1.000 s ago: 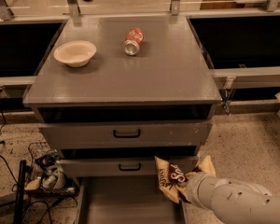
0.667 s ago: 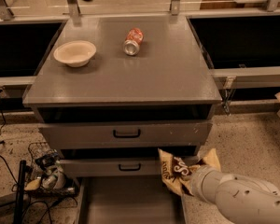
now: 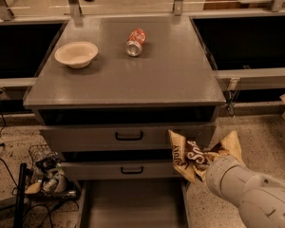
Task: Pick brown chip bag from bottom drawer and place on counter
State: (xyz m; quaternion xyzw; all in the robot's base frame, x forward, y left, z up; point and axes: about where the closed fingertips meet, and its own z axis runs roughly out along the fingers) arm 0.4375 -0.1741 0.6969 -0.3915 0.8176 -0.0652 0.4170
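Bag [image 3: 194,156] risen from drawer [image 3: 133,204], now lower right, tool [image 3: 209,165] gripping it. Step: lift-out. Next: raise above desk [image 3: 156,77] edge, set clear of can [image 3: 135,42].

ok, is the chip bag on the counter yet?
No: the brown chip bag hangs in the claw at lower right, in front of the drawer fronts, below the counter.

place: robot test lab | evidence: grey metal drawer desk [image 3: 147,84], cluttered wire basket [image 3: 47,172] on speckled floor [image 3: 256,127], lower left | pincer [image 3: 203,167]: lower right, gripping brown chip bag [image 3: 189,152]
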